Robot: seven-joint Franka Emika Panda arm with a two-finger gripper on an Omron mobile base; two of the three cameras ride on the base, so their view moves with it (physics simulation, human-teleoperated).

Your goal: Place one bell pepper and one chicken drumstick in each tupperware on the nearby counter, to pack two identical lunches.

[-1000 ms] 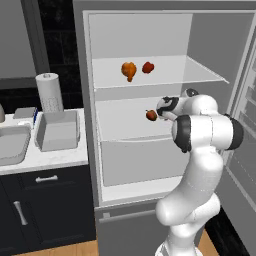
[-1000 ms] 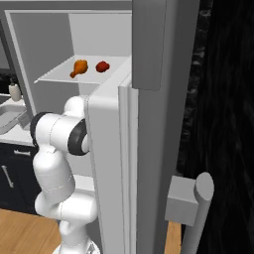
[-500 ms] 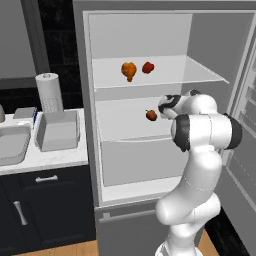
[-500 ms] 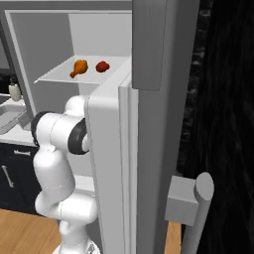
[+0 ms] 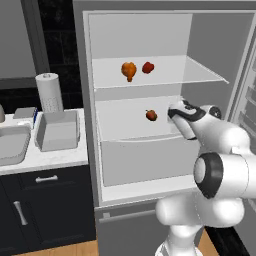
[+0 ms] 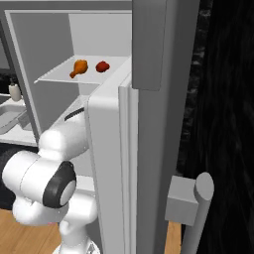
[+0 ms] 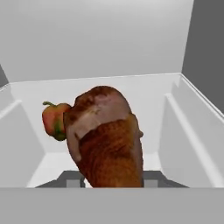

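The arm (image 5: 220, 165) was glossy white, built of fat rounded segments with smooth bulging shells. A pale grey disc capped its big joint, rimmed in black. Toward the wrist the casing narrowed, ending in a black band beside the tool (image 5: 172, 113).

The brown drumstick (image 7: 107, 140) sat upright between the claw (image 7: 111, 180) fingers, bulbous end up. Just behind it, to the left, stood a red-orange pepper (image 7: 54, 120). A grey tub (image 5: 57, 131) lay well left on the counter (image 5: 45, 157).
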